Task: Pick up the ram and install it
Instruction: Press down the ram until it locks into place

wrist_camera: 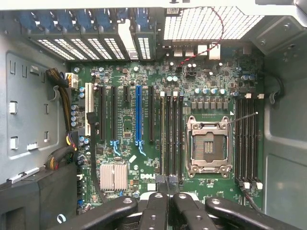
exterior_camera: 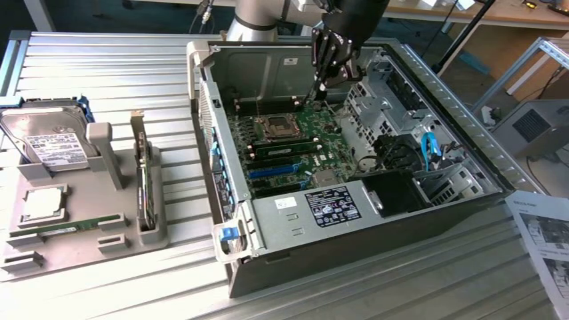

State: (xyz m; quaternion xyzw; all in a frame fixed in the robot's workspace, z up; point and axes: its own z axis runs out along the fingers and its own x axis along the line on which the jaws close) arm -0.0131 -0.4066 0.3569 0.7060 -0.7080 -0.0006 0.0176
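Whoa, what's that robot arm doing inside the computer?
The robot arm's black gripper is shut and sits over the open black-and-silver computer case. It is well above the green motherboard, by the long black memory slots beside the square metal processor socket. I can't see it holding anything. A long thin green ram stick lies in the grey plastic tray outside the case.
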